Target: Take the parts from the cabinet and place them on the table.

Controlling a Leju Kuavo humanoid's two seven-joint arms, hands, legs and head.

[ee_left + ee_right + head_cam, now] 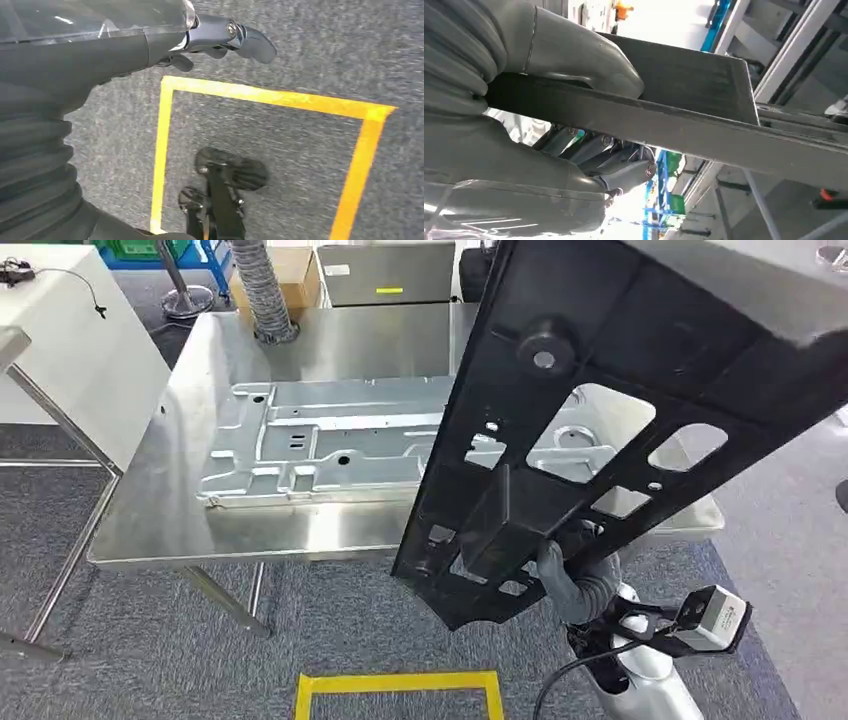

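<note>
We see right hand (570, 575) gripping black panel (600, 410) at its 6 o'clock end: thumb over one face, fingers (624, 172) under. Panel tilted above tabletop (200, 530). Left hand (220, 42) empty, fingers open, nearly straight.

No text, brand, number or sign can be read in any of the views. A small white label (337, 270) and a yellow strip (390, 290) sit on the grey box (385, 273) at twelve o'clock beyond the table, both too small to read.
</note>
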